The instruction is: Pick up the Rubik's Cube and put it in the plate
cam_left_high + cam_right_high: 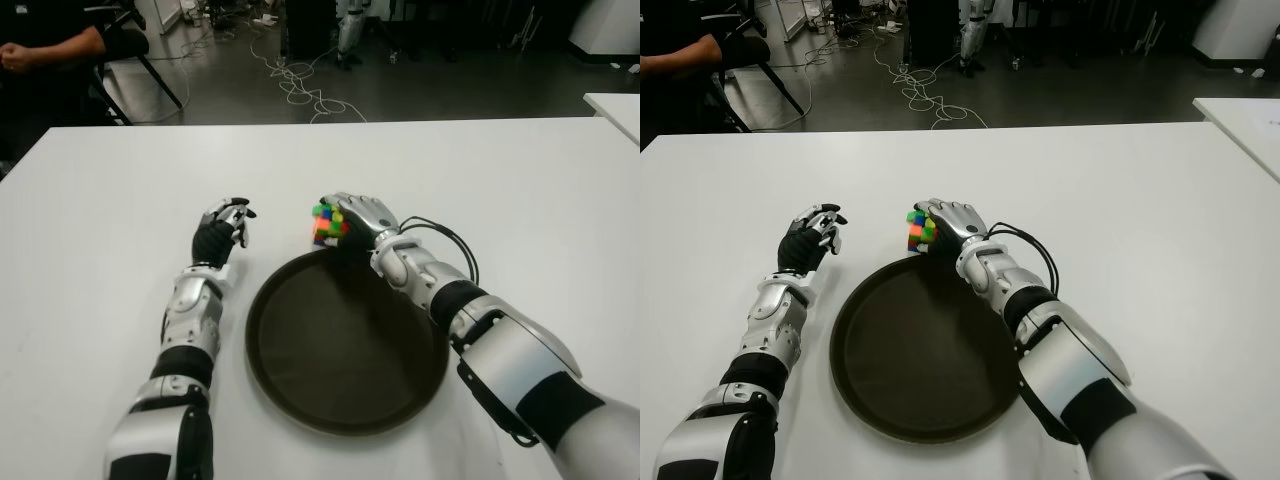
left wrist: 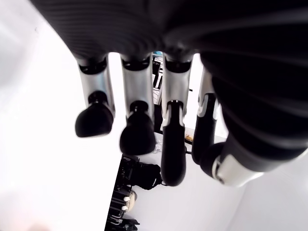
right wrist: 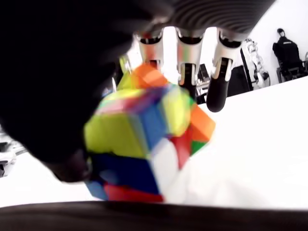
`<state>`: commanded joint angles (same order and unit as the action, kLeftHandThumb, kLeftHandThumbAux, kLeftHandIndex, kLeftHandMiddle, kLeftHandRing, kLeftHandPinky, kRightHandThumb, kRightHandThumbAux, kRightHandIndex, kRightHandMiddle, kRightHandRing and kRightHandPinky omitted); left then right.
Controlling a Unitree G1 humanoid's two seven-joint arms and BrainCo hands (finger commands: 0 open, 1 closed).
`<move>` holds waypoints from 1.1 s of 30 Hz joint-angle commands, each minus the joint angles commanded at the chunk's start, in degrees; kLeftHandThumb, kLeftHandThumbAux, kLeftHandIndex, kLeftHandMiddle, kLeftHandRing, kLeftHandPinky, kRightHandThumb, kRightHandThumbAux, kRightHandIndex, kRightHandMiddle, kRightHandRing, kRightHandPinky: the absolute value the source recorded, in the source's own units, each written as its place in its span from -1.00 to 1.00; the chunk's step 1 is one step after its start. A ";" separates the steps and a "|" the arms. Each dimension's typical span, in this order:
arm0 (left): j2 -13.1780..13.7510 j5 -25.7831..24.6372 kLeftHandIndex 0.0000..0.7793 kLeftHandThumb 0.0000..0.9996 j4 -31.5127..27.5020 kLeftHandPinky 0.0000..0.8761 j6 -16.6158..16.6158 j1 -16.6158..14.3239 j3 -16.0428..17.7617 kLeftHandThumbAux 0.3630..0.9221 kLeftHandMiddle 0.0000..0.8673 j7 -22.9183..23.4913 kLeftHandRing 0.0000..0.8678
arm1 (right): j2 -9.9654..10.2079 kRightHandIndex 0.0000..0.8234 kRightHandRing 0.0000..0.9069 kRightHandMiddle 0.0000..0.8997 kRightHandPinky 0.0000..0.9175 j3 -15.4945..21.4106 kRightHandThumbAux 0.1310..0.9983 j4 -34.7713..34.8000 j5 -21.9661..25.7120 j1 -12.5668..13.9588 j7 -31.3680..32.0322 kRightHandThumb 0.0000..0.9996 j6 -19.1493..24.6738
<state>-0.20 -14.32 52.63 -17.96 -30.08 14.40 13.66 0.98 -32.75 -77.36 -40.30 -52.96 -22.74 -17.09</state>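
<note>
worktop (image 1: 520, 180): white and wide; the plate sits toward its near edge, with bare surface beyond the plate and to both sides of it. A second white surface (image 1: 615, 105) shows well off to the plate's right, apart from this one.
floor behind: beyond the worktop's far edge lie loose cables (image 1: 300, 85), and a seated person's arm (image 1: 50, 50) shows far off on the plate's left side; none of it is near the plate.
plate (image 1: 300, 385): dark, round, shallow-rimmed and empty, lying between the two forearms.
right hand (image 1: 362, 218): at the plate's far rim, fingers curled over the top of the cube with the thumb underneath, pinching it.
left hand (image 1: 222, 232): just left of the plate's far-left rim, fingers loosely bent and holding nothing, as its wrist view shows.
Rubik's Cube (image 1: 328, 223): gripped in the right hand, tilted, at or just outside the plate's far rim; whether it is clear of the worktop I cannot tell.
step in hand: grasping the cube at the plate's far rim, by my reading.
doing it well: lift enough to clear the rim, draw the cube back toward the plate's middle, lower until it is seated, then open the fingers.
room: nothing stands between cube and plate centre; the left hand is near the rim but out of the likely path.
</note>
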 joint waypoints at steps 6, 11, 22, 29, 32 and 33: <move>0.02 0.05 0.09 0.71 0.11 0.82 -0.16 0.01 -0.02 0.05 0.27 0.04 0.79 | 0.01 -0.11 0.13 0.07 0.05 0.02 0.24 0.04 -0.05 0.00 -0.33 0.88 -0.22; -0.01 0.05 0.09 0.71 0.13 0.82 -0.16 0.00 0.02 0.05 0.27 -0.09 0.78 | -0.06 -0.10 0.13 0.06 0.04 -0.16 0.24 0.10 -0.27 0.04 -0.89 0.88 -0.44; 0.08 0.02 0.09 0.71 0.47 0.81 -0.38 -0.06 0.04 0.05 0.28 0.35 0.79 | 0.04 -0.10 0.12 0.07 0.02 -0.22 0.24 0.01 -0.27 0.13 -1.04 0.88 0.07; 0.03 -0.05 0.10 0.71 0.50 0.82 -0.67 -0.04 0.11 0.05 0.29 0.65 0.80 | 0.04 -0.09 0.11 0.06 0.00 -0.26 0.24 -0.01 -0.30 0.07 -0.94 0.89 0.32; 0.01 -0.04 0.10 0.71 0.53 0.82 -0.73 -0.01 0.11 0.05 0.29 0.63 0.81 | 0.01 -0.08 0.11 0.05 0.00 -0.36 0.24 0.04 -0.39 0.06 -0.97 0.89 0.43; 0.01 -0.03 0.10 0.71 0.54 0.82 -0.72 -0.01 0.11 0.05 0.29 0.61 0.80 | 0.01 -0.08 0.11 0.05 0.00 -0.38 0.24 0.05 -0.40 0.06 -0.98 0.89 0.46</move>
<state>-0.19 -14.36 53.17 -18.68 -30.09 14.51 14.27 0.98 -33.12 -77.31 -40.70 -52.90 -23.71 -16.63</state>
